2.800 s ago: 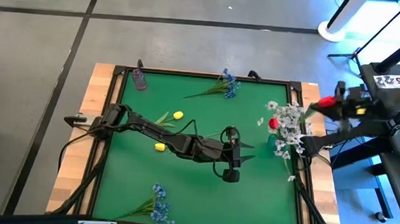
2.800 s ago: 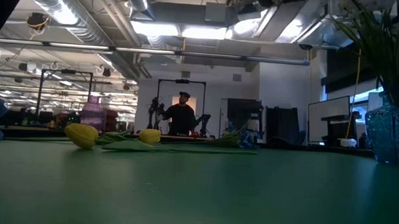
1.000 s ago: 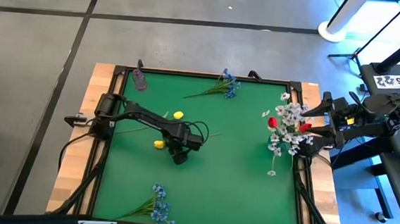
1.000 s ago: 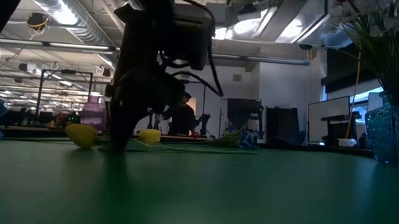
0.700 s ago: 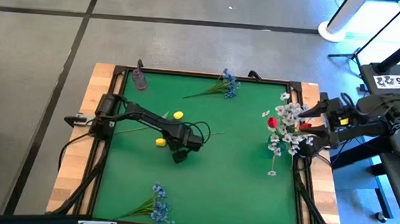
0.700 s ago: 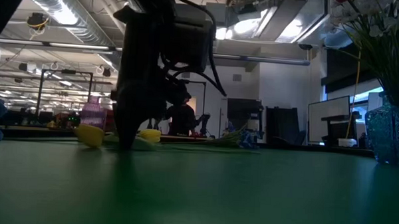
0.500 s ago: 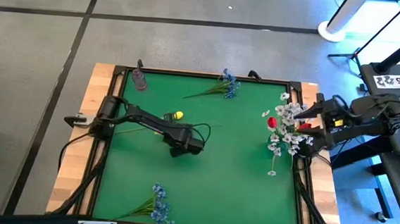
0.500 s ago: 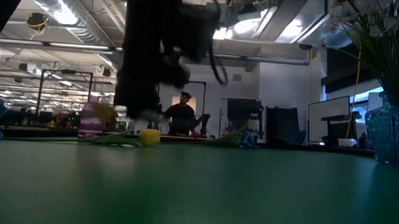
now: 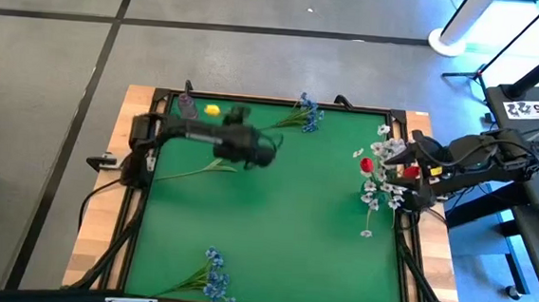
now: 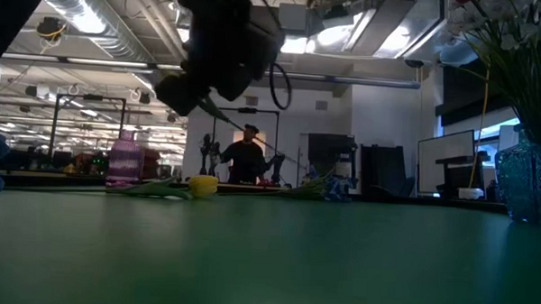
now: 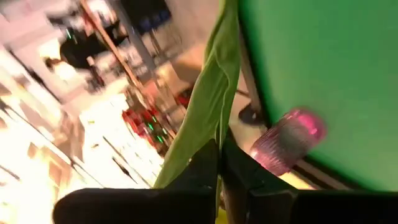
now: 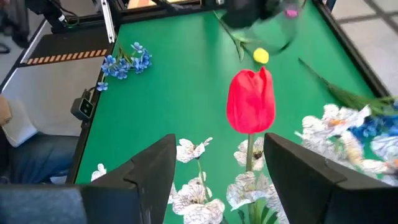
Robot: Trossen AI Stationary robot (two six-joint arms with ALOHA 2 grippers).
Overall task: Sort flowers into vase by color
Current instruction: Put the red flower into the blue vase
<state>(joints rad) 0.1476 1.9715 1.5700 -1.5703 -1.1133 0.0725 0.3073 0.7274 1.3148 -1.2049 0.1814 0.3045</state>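
My left gripper [image 9: 224, 127] is raised near the table's far left corner and is shut on a yellow tulip [image 9: 212, 112], next to a small pink vase [image 9: 189, 107]. A second yellow tulip [image 10: 202, 186] lies on the green mat; its stem [image 9: 192, 171] shows in the high view. My right gripper [image 9: 403, 168] is open at the right edge. Its fingers stand either side of a red tulip [image 12: 250, 102] without touching it. The tulip stands among white sprays [image 9: 386, 183] in a blue glass vase [image 10: 531, 184]. My left gripper pinches the yellow tulip's green stem and leaf [image 11: 214, 118] between its two fingers [image 11: 236, 165]. The tulip is lifted clear of the mat. Its thin stem [image 10: 253, 133] trails down and away below the gripper.
One bunch of blue blossoms [image 9: 305, 115] lies at the far edge and another [image 9: 211, 278] at the near edge. The middle of the green mat [image 9: 293, 229] is bare. A person [image 10: 245, 160] stands in the room beyond the table.
My left gripper has taken hold of a yellow tulip on the mat, lifted it clear and carried it up toward the far left corner and the pink vase. My right gripper has moved a little toward the blue vase and has opened.
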